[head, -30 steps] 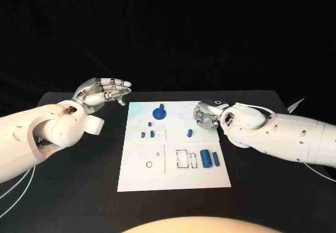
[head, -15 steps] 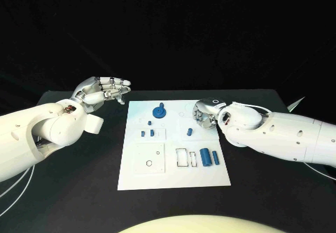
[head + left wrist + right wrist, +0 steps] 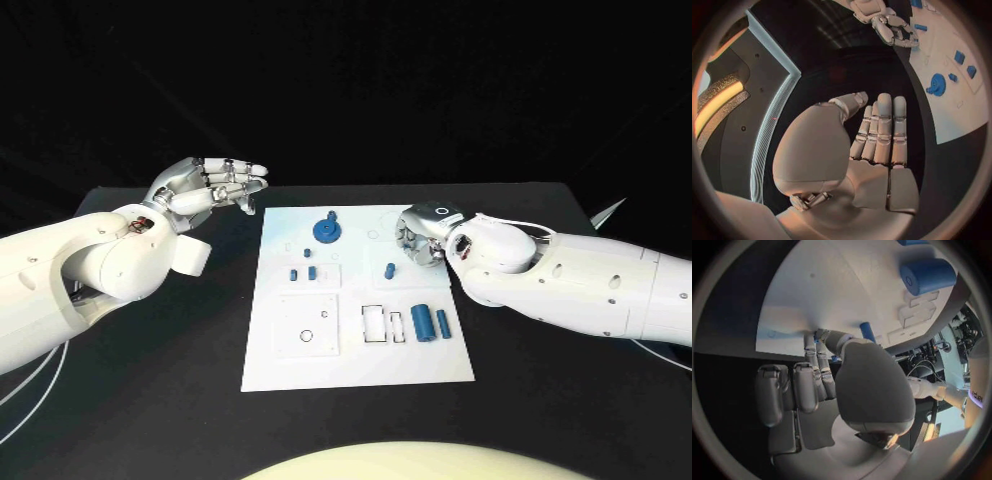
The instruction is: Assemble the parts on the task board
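Note:
The white task board (image 3: 361,355) lies mid-table. On it are a blue gear (image 3: 329,232), small blue pieces (image 3: 302,273), a blue peg (image 3: 389,270) and two blue cylinders (image 3: 430,323). My left hand (image 3: 216,185) is raised off the board's far left corner, part open, fingers bent, holding nothing (image 3: 879,145). My right hand (image 3: 421,242) hovers low at the board's right edge, just right of the peg. In the right wrist view its fingers (image 3: 811,375) are curled, thumb and fingertips meeting on the board beside the peg (image 3: 867,332), with a bit of something blue visible between them.
Near the board's front are a raised square plate (image 3: 309,325) and two rectangular slots (image 3: 384,326). Black table (image 3: 144,380) surrounds the board on all sides. The left wrist view shows the gear (image 3: 937,85) and my right hand (image 3: 892,25).
My right arm is still over the board's right edge. The left hand and the parts have stayed put.

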Controlling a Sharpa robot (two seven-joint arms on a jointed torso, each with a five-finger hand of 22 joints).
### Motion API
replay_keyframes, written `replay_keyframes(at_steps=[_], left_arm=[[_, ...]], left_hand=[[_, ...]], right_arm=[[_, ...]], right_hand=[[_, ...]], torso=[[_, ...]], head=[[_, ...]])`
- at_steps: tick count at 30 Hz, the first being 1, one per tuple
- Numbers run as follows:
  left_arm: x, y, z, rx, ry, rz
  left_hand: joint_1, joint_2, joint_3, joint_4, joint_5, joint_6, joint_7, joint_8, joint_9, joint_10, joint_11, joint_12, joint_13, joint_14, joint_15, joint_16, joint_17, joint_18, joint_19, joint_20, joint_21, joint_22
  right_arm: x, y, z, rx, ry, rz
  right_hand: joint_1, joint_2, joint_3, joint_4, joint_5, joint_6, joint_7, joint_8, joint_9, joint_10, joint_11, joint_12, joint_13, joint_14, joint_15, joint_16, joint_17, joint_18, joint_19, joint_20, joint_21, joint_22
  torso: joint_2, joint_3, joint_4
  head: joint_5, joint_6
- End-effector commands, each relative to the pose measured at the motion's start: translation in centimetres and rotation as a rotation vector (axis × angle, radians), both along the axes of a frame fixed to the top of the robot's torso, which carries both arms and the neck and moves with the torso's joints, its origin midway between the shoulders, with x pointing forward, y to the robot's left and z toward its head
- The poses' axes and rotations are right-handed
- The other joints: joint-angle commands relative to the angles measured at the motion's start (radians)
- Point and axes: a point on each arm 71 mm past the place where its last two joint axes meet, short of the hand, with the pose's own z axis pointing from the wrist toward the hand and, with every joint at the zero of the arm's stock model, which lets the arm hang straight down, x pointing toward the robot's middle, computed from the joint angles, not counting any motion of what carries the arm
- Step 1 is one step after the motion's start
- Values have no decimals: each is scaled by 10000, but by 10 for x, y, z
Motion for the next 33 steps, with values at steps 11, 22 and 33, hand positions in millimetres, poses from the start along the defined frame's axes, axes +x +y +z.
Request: replay_keyframes(at_steps=[11,22,33], left_arm=[[-1,-1,1,-11,-23,-170],[0,1,0,23,20,-135],[0,4,0,48,45,-101]], left_hand=[[-17,54,-2,-52,18,-95,22,-84,-18,-120,27,60,-29,-50,83,-76,-34,123,-69,53,-75,-19],[-43,47,-22,-54,17,-155,48,-114,-29,-213,55,56,-46,-64,107,-96,-52,120,-82,71,-101,-31],[-46,42,-29,-61,18,-185,56,-128,-34,-253,66,57,-52,-66,115,-101,-58,121,-85,79,-112,-36]], right_arm=[[-6,-4,2,443,-683,-63],[-10,-8,9,873,-755,-42],[-21,-9,23,1503,-788,137]], right_hand=[[28,176,488,-573,23,128,-22,35,27,452,-327,-48,20,423,-113,-13,1,-220,806,-92,109,2306],[-21,168,508,-598,18,153,-25,41,35,487,-332,-56,24,425,-118,-8,6,-226,816,-97,135,2320],[-53,163,517,-609,15,168,-27,45,40,506,-335,-62,26,427,-121,-6,8,-228,820,-100,147,2327]], torso=[[-1,-5,-3],[0,-12,1],[-4,-10,-10]], head=[[-2,15],[6,8],[47,10]])
